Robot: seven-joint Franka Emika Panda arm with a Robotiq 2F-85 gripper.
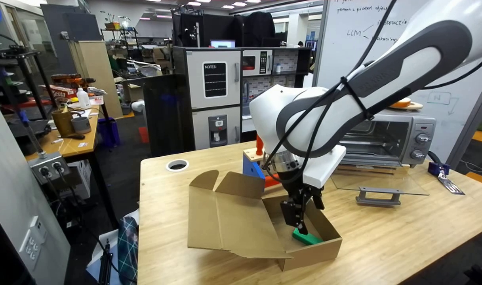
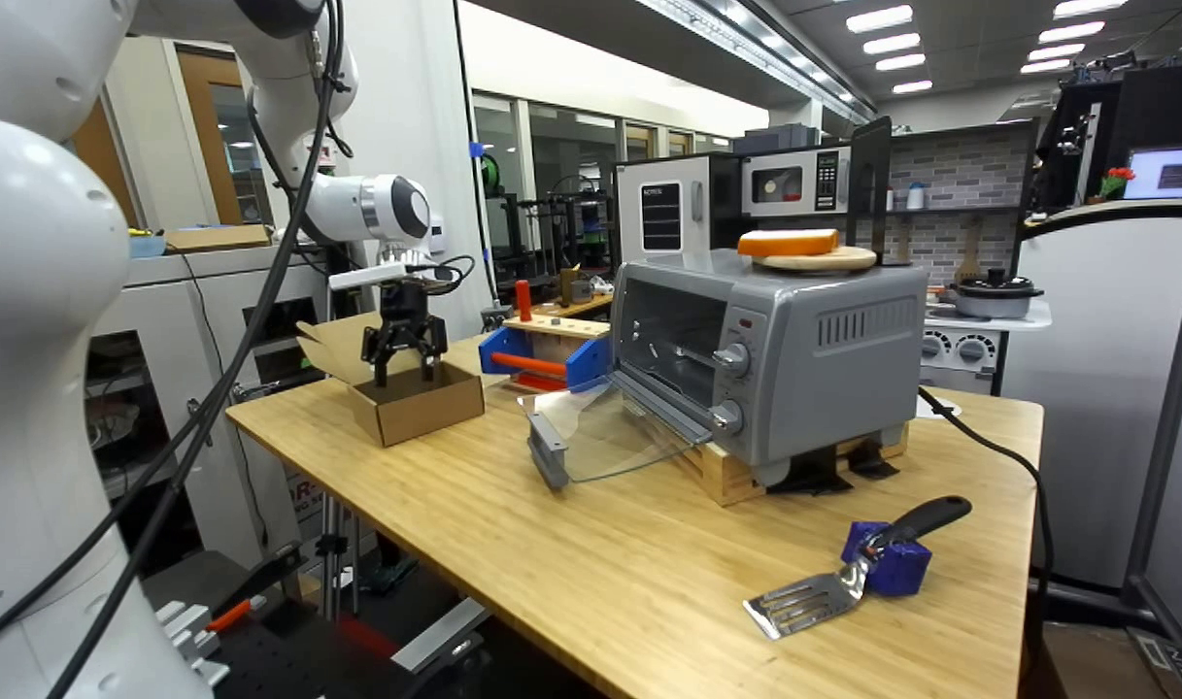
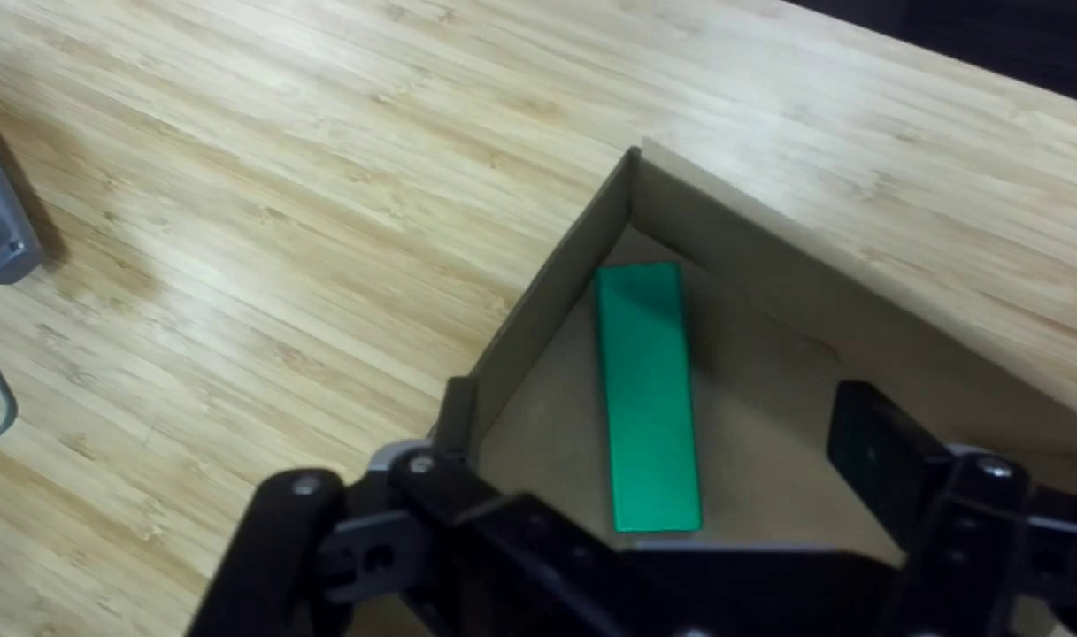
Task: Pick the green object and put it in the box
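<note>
Fingers (image 3: 883, 464) of the black two-finger gripper (image 3: 670, 438) spread wide over an open, shallow brown cardboard box (image 3: 768, 265) nr edge of pale wood tabletop (image 3: 237, 221). Inside, close to a corner & askew to the walls: bright green rectangular block (image 3: 651, 416), flat, straight-edged, one end shaded. Farther off, grey metal toaster oven (image 2: 833, 359) w/ glass door (image 2: 634, 442) down.

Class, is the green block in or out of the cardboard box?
In: the wrist view shows the green block lying inside the cardboard box, within its walls.
</note>
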